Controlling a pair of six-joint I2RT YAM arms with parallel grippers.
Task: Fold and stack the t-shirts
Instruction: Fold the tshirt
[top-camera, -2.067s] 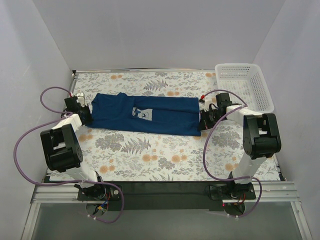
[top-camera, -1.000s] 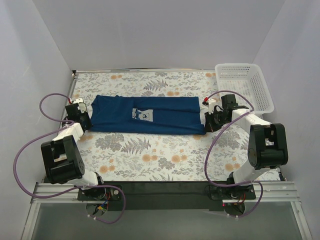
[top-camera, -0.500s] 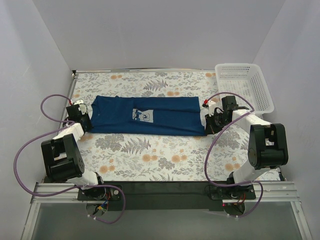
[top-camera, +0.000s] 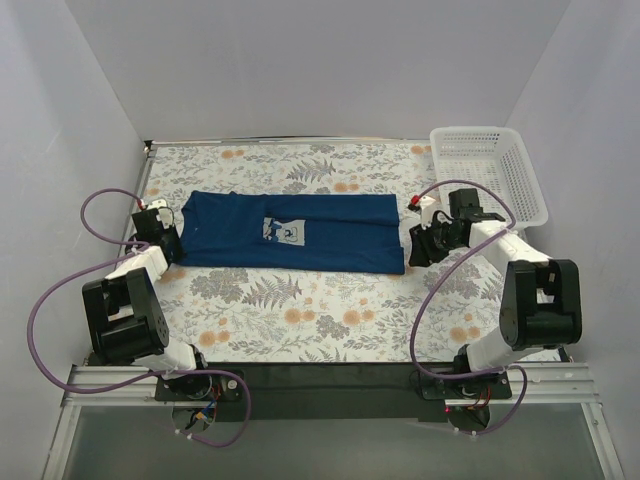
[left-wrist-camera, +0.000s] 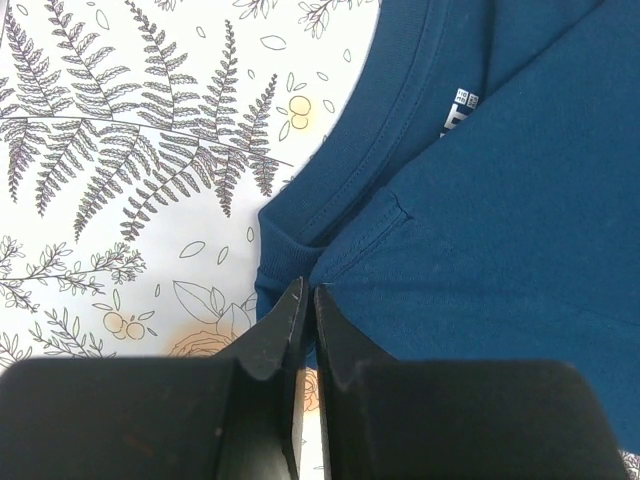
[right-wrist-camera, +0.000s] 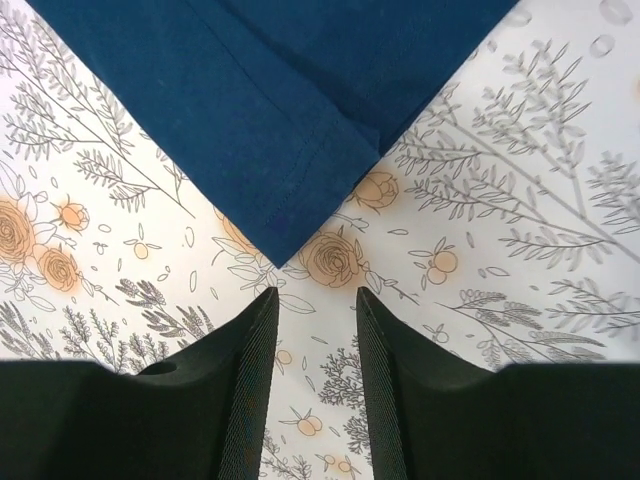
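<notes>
Overhead, the flat table with its floral printed cloth (top-camera: 300, 320) carries one navy blue short-sleeved cotton t-shirt (top-camera: 330, 235). It lies as a long band, its long axis running left to right, collar end left and hem end right. The white plastic lattice basket (top-camera: 478, 131) stands at the far right corner, apart from the shirt.

One arm sits at each end of the band. The left gripper (top-camera: 160, 238) has its fingers drawn together at the folded shoulder edge, near the small white neck label (left-wrist-camera: 458, 115). Whether cloth lies between them cannot be told. The right gripper (top-camera: 420, 245) has its fingers apart, with the hem corner (right-wrist-camera: 283, 255) just ahead of the gap, untouched.

Judgement: the coming fold turns on this lengthwise axis.
</notes>
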